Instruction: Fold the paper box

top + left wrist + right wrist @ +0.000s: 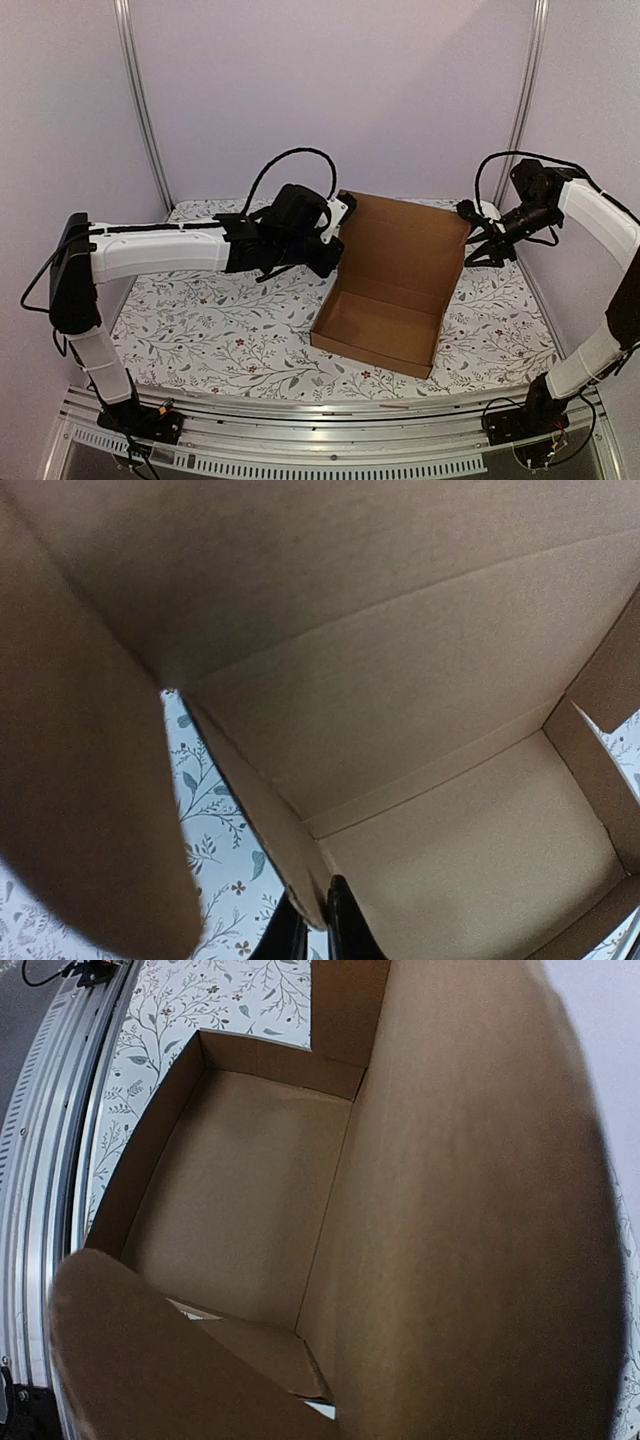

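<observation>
While the left claw [322,912] pinches the open paper box's [385,300] side wall, the right claw [478,236] sits just beside the raised lid [405,235]; it is about half open.

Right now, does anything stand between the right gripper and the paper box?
Nothing visible does. The right gripper hovers beside the right edge of the upright lid of the paper box, with no object between them. The left gripper pinches the box on the opposite side.

Pale lilac walls [330,80], floral tablecloth [220,340], aluminium posts [140,100]
</observation>
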